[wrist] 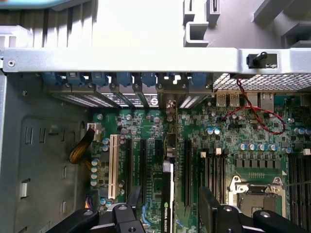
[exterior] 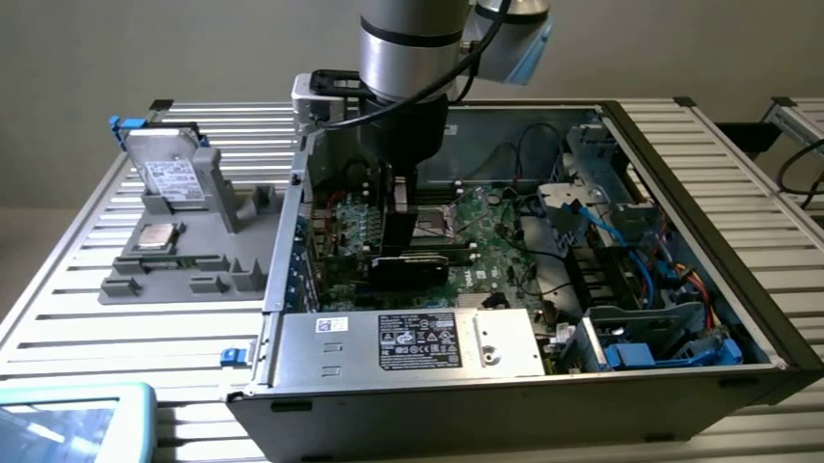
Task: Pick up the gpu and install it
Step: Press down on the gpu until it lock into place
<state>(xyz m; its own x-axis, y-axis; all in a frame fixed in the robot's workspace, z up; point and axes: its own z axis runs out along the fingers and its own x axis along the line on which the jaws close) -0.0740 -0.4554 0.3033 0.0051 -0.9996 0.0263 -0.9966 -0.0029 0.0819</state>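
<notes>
Hand (exterior: 401, 230) open astride one gpu (exterior: 412, 266), one motherboard (exterior: 496, 253)

Exterior high, oblique; wrist close above motherboard (wrist: 233, 145).

I see a plain pale wall (exterior: 154, 48) behind the desk (exterior: 91, 318), a slatted metal surface, evenly lit. A teal-edged tray (exterior: 77, 420) sits at the exterior view's lower left corner.
</notes>
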